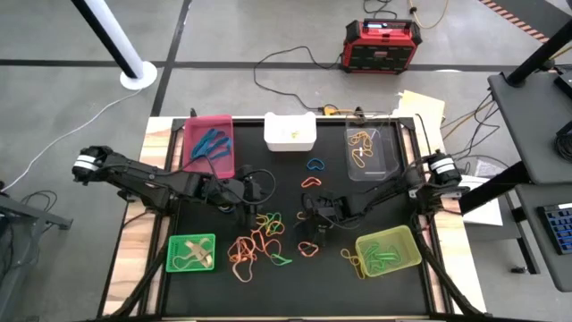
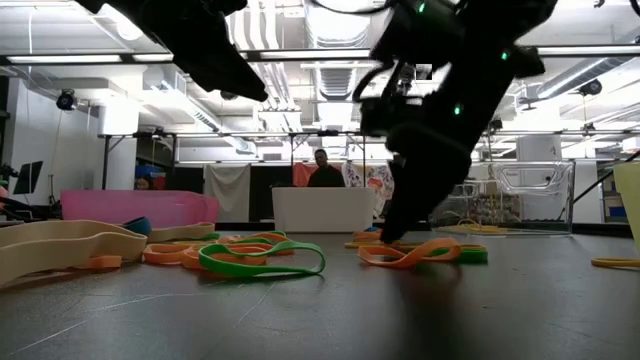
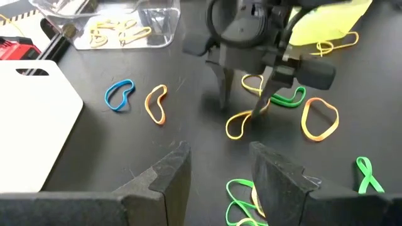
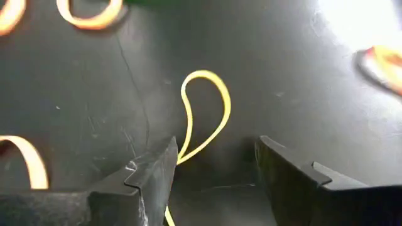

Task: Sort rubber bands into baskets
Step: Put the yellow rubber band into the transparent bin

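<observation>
Several rubber bands (image 1: 259,241) lie loose on the black mat, among them a yellow band (image 4: 204,113). My right gripper (image 4: 213,166) stands open low over the mat, pointing steeply down, one finger on each side of that yellow band (image 3: 240,123). My left gripper (image 3: 220,176) hangs open above the mat left of the middle (image 1: 241,190), with nothing between its fingers. Around the mat stand the baskets: pink (image 1: 210,143), white (image 1: 290,131), clear (image 1: 373,150), green (image 1: 191,252) and yellow-green (image 1: 388,250). My right gripper straddles the yellow band's narrow end (image 4: 182,154) from above, slanting down. The band lies flat on the mat and runs close past one fingertip (image 4: 157,166). Whether that finger touches it, I cannot tell.
A blue band (image 3: 119,94) and an orange band (image 3: 156,103) lie apart toward the white basket. Green (image 3: 289,97) and orange (image 3: 320,118) bands lie just beyond my right gripper. A red-and-black box (image 1: 382,45) and cables sit on the floor behind the table. A person (image 2: 325,170) stands in the room behind.
</observation>
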`<state>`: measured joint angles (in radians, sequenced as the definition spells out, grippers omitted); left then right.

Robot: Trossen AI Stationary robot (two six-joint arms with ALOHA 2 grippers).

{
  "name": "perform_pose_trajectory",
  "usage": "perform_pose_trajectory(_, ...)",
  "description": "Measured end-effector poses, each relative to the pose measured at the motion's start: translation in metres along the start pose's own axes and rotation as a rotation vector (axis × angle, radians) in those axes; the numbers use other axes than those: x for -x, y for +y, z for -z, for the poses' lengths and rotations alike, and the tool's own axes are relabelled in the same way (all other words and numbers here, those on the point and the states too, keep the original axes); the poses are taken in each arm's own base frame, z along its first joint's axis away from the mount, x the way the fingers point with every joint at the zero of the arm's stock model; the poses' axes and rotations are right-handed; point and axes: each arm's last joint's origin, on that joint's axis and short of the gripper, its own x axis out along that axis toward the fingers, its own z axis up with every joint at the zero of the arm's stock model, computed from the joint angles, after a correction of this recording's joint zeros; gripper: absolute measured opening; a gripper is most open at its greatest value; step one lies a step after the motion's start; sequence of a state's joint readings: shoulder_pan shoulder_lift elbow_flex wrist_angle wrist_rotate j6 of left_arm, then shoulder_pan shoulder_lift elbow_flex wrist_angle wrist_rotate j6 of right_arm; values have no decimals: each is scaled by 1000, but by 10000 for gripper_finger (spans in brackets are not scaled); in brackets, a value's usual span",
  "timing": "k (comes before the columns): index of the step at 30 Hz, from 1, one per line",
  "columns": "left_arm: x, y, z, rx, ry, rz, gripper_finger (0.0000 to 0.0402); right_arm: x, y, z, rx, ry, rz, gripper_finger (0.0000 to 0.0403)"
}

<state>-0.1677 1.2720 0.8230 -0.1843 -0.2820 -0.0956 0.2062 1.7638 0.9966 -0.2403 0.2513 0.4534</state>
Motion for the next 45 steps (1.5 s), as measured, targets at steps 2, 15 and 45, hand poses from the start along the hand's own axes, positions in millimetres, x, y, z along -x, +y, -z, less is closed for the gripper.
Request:
perform_pose_trajectory(2, 0, 0, 0, 1, -2, 0, 146, -7, 1, 2, 4, 16, -10, 207)
perform_pose_trajectory(15, 0, 0, -1, 3, -11, 1, 146, -26, 2, 11, 65, 67, -2, 21)
perform_pose_trajectory(45, 3, -11, -6, 71, -77, 45, 146, 160, -109, -28, -260, -449, 807, 9)
